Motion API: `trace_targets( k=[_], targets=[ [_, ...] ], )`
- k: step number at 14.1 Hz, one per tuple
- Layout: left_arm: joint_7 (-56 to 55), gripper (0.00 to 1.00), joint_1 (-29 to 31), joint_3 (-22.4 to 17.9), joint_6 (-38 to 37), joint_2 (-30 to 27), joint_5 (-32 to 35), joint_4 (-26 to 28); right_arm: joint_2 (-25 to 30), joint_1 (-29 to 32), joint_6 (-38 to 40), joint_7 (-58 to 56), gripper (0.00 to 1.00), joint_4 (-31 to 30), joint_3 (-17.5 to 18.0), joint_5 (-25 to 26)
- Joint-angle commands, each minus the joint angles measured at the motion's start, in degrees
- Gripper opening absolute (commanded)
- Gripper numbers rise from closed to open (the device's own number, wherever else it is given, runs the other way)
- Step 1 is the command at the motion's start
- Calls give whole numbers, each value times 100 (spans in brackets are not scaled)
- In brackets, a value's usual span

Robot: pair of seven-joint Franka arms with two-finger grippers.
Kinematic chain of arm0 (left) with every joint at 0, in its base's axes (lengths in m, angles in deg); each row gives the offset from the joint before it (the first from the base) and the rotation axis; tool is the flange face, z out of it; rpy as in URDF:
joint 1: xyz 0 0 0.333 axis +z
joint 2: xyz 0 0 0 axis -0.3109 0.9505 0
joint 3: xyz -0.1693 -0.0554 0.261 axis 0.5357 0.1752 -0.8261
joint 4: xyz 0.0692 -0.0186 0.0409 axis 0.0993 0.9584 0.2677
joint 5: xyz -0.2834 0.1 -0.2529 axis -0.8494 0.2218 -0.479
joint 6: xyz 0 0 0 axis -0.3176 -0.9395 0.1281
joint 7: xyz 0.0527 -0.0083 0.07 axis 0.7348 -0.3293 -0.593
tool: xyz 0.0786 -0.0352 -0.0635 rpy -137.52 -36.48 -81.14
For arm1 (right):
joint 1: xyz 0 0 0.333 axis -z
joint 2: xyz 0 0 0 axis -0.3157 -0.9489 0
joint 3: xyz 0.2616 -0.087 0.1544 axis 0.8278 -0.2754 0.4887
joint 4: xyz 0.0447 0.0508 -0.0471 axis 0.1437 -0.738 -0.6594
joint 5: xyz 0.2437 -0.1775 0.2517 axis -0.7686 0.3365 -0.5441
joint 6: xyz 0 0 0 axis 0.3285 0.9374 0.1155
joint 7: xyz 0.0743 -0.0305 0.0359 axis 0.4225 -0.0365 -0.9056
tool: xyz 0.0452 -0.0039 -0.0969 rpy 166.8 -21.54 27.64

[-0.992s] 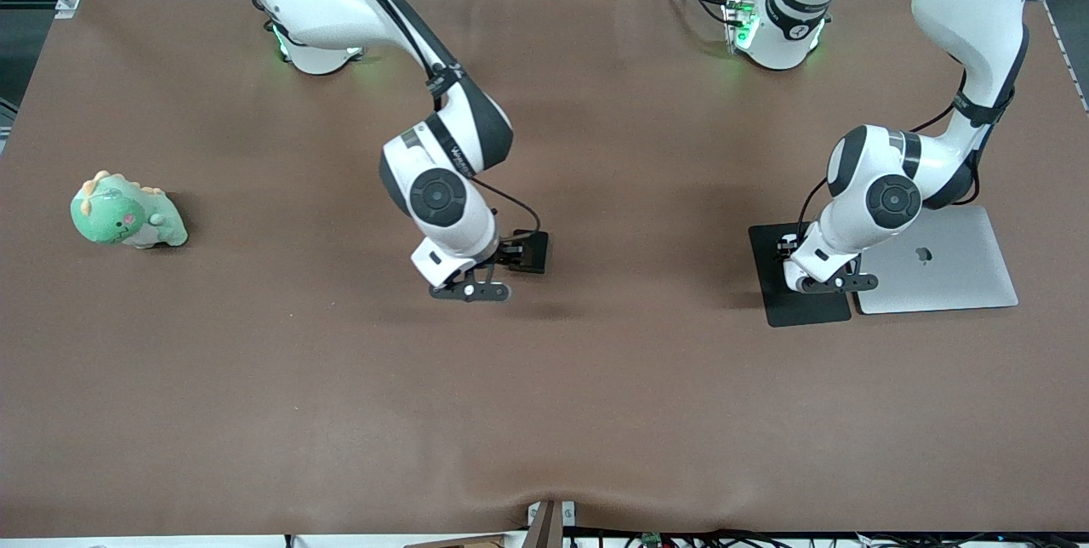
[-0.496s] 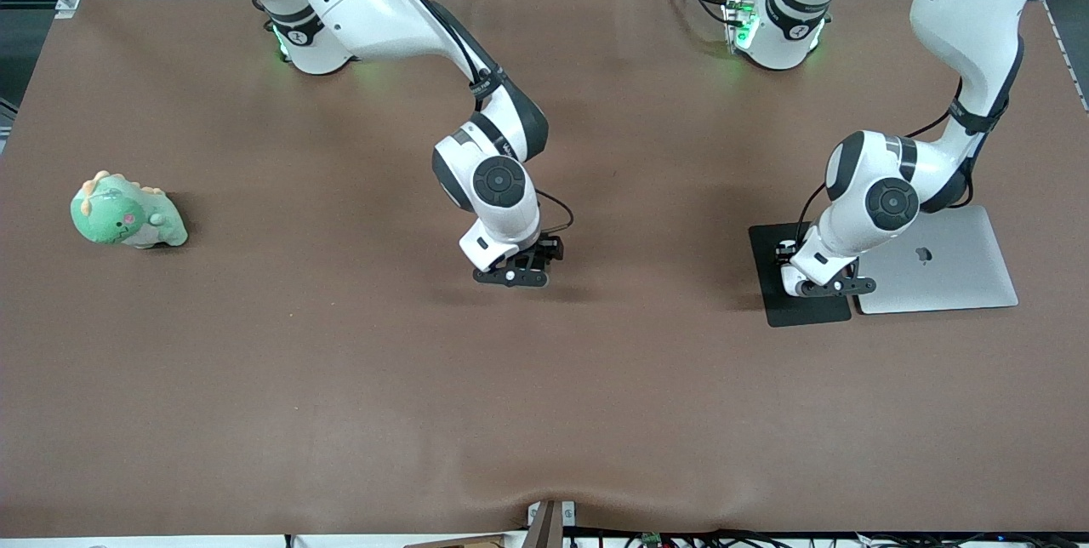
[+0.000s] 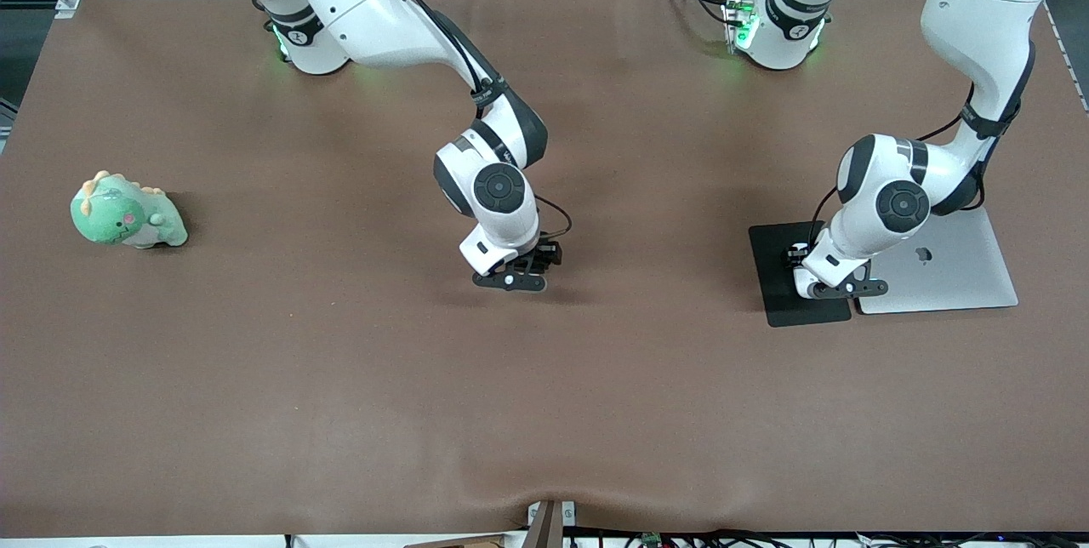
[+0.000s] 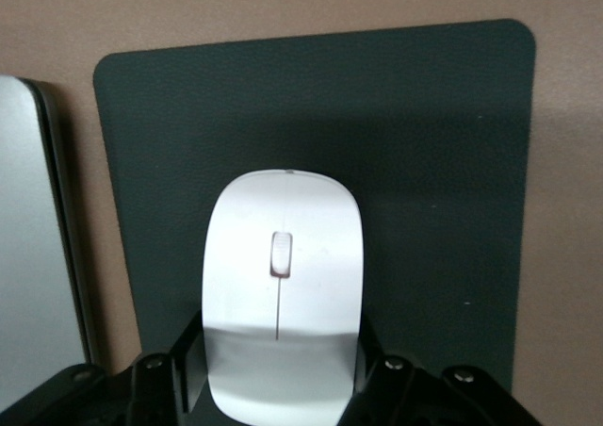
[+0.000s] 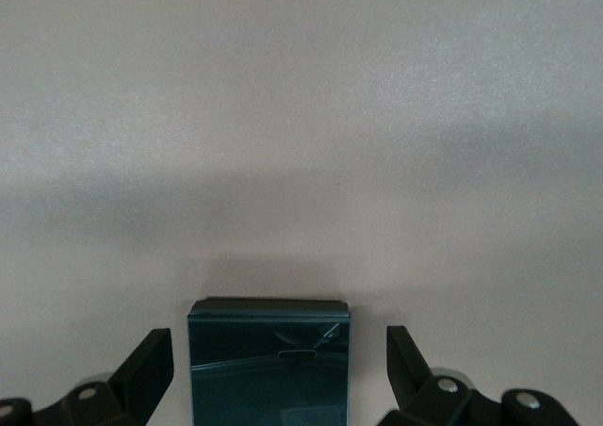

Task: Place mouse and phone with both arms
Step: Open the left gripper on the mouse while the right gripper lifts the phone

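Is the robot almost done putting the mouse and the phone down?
Partly. The left pincer is shut on the mouse, over the black mat beside the laptop, not let go yet. The right pincer is open with the phone between its fingers mid-table; whether that spot is final, I can't tell.

Your right gripper (image 3: pixel 532 271) now hangs over the phone (image 5: pixel 269 360) mid-table, shifted toward the left arm's end; your left gripper (image 3: pixel 829 276), gripping the mouse (image 4: pixel 281 285), edges toward the laptop (image 3: pixel 944 263)
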Motion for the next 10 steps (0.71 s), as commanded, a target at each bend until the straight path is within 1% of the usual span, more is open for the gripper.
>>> trace_targets(
  k=[1,5,7,8,9,10],
  targets=[
    [-93,52,53,39,123,4,154,46,-149,-41,-84,242,100,150,-28,80],
    [-111,53,9,57,123,57,154,-24,-228,-77,-181,374,100,158,-28,80],
    [-111,56,9,57,149,83,154,-33,-254,-85,-181,374,100,158,-28,80],
    [-111,64,9,48,175,83,154,-33,-272,-85,-190,383,100,150,-28,54],
    [-111,90,18,48,184,83,154,-33,-289,-85,-181,444,100,158,-19,37],
    [-111,100,35,57,184,83,154,-33,-298,-85,-181,557,100,158,-19,36]
  ],
)
